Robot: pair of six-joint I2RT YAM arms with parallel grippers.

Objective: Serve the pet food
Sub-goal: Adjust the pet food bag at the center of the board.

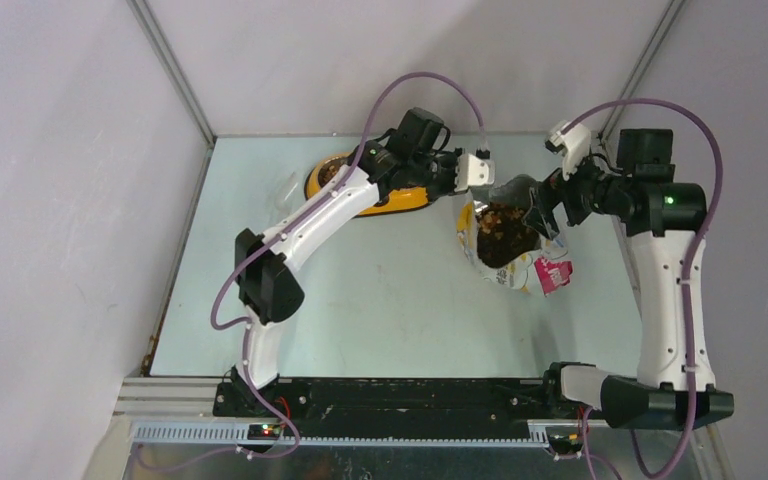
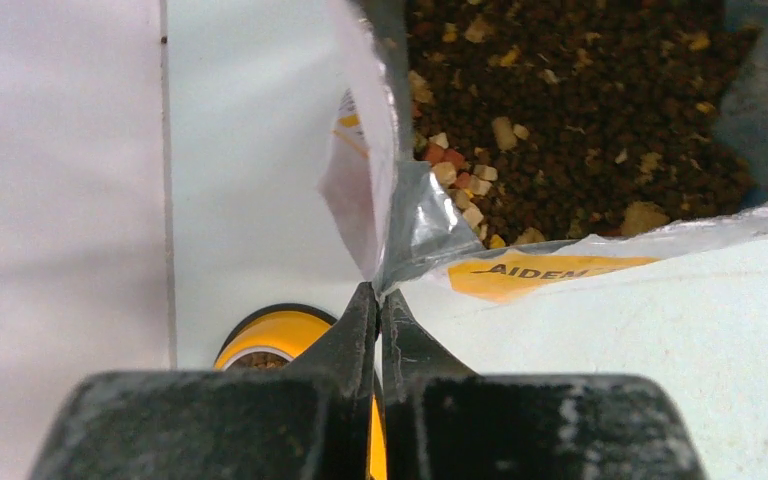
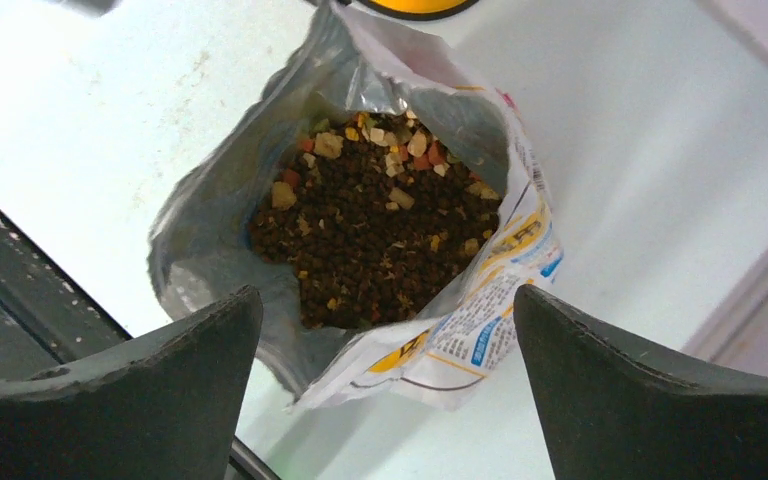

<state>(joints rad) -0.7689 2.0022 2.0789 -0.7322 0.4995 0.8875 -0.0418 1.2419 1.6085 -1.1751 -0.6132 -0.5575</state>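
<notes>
Left pincer (image 2: 380,298) is clamped fully shut on a fold of the bag's (image 2: 600,330) foil rim, right at its tips. Nothing else is in its grip. Right pincer (image 3: 385,300) stands wide apart and holds nothing. The bag mouth sits straight ahead of it, beyond the two fingers, and doesn't look to be touching them.

Pet food (image 3: 380,230): brown kibble with some pale and reddish bits, loose inside the open bag. It's dead ahead of the right pincer and just past the left pincer's tips, off to one side. The yellow bowl (image 1: 400,200) sits below and behind the left pincer on the table (image 1: 380,300). One cup holds some brown kibble.

Handling, my read:
- The foil is thin, crinkly and probably slick. It folds wherever it's pinched and gives no stiffness.
- The load is loose pellets, so the weight shifts and it will likely pour in a rush once tipped.
- The bag looks well filled, so the mass sits low. One rim pinch alone likely lets it sag and swing.
- Best second hold: the rim opposite the left pincer to keep the mouth open, or low on the body near the base to control tilt.
- Don't grab the kibble itself.
- Risks: the foil sliding out of the pinch, or the mouth collapsing mid-pour.
</notes>
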